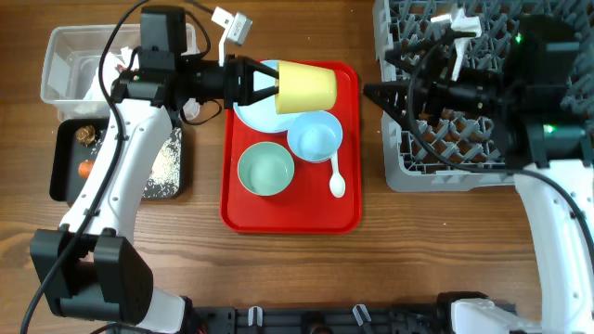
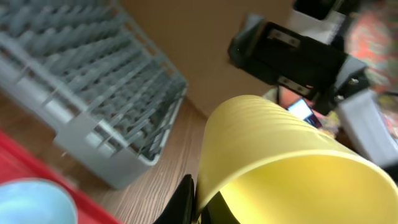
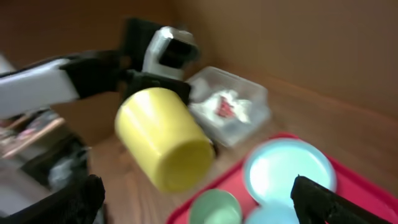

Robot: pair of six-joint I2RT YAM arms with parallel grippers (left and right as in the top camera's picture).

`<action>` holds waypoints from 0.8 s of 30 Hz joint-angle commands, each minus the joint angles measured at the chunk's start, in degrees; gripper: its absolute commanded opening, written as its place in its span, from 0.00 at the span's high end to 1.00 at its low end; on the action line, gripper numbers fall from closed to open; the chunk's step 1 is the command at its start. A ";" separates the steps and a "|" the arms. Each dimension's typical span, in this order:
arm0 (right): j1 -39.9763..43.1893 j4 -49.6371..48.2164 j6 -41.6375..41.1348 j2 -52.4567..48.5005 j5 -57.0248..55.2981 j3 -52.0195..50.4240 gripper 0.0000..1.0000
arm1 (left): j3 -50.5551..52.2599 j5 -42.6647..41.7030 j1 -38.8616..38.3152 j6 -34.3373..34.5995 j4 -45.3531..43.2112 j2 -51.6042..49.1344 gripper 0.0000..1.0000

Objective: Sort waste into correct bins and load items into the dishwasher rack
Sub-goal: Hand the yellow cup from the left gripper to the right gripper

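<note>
My left gripper [image 1: 272, 83] is shut on the rim of the small yellow cup [image 1: 308, 86] and holds it on its side above the red tray; the left wrist view shows the cup [image 2: 280, 162] clamped between my fingers [image 2: 200, 202]. The pale-blue plate [image 1: 255, 116] lies partly under the cup. A pale-blue bowl [image 1: 316, 137], a mint bowl [image 1: 266, 170] and the white spoon [image 1: 336, 181] sit on the tray. My right gripper [image 1: 379, 82] is open and empty by the grey dishwasher rack [image 1: 408, 172], facing the cup [image 3: 165, 140].
The flat red tray [image 1: 290, 221] lies in the middle. The clear tub [image 1: 70, 56] at the far left holds the napkin and red wrapper [image 3: 224, 107]. The black tray [image 1: 65, 181] holds a brown lump [image 1: 86, 134], a carrot [image 1: 85, 169] and rice [image 1: 167, 160].
</note>
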State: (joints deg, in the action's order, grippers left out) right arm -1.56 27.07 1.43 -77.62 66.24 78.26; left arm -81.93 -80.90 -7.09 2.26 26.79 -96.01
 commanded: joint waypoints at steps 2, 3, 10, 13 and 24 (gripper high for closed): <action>-0.15 -4.35 -0.09 -6.12 18.12 0.85 0.00 | -0.59 -8.28 -0.57 1.70 -4.70 0.42 0.96; -0.44 -4.39 -0.04 -6.73 18.56 0.87 0.00 | -0.59 -8.26 -0.57 2.21 -5.20 0.42 0.96; -5.35 -7.32 -0.11 -10.21 18.71 0.87 0.01 | -0.59 -8.22 -0.85 4.48 -8.00 0.42 0.96; -7.43 -9.77 -0.33 -10.25 18.69 0.87 0.02 | -0.59 -8.22 -0.96 4.50 -7.96 0.42 0.96; -11.69 -11.19 -4.00 -10.29 12.24 0.85 0.13 | -0.59 -8.00 -0.94 4.48 -7.96 0.42 0.96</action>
State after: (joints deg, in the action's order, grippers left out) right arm -11.97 16.60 -1.50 -87.59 80.51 78.37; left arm -81.93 -87.37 -7.84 6.37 19.03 -96.01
